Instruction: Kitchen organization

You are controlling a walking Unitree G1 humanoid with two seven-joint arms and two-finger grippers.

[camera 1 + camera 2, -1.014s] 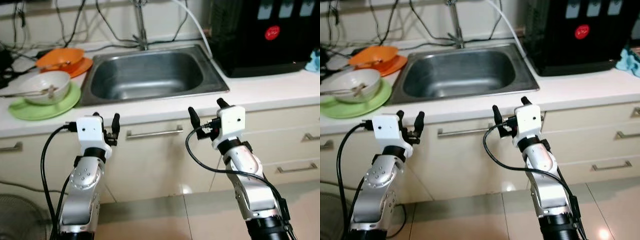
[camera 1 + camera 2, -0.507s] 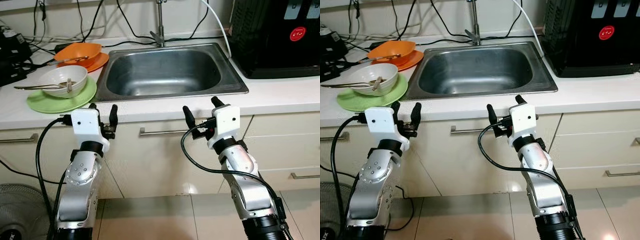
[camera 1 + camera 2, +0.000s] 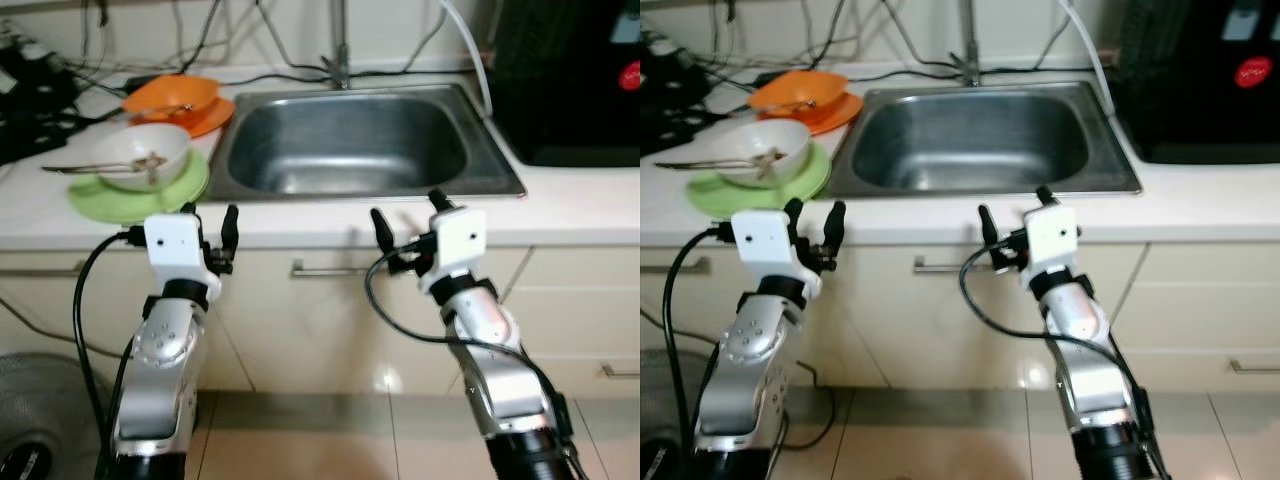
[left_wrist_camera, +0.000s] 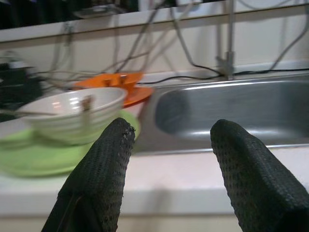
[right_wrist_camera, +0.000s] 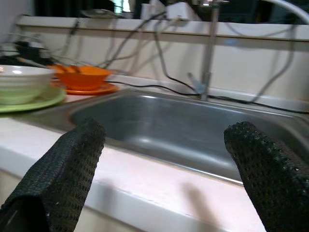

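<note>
A white bowl (image 3: 140, 168) with utensils in it rests on a green plate (image 3: 105, 201) on the counter left of the steel sink (image 3: 350, 150). Behind them an orange bowl (image 3: 172, 95) sits on an orange plate (image 3: 212, 117). My left gripper (image 3: 207, 222) is open and empty, held just before the counter's front edge, near the green plate. My right gripper (image 3: 408, 213) is also open and empty, in front of the sink's front rim. The left wrist view shows the white bowl (image 4: 72, 113) and the sink (image 4: 231, 108) beyond the black fingers (image 4: 101, 174).
A tap (image 3: 340, 45) and several cables run along the back wall. A black appliance (image 3: 580, 85) stands on the counter right of the sink. Drawers with metal handles (image 3: 325, 269) lie below the counter. A fan (image 3: 30, 440) stands on the floor at lower left.
The camera has shifted, so the sink and dishes sit further right in view. Both grippers stay open and level before the counter edge.
</note>
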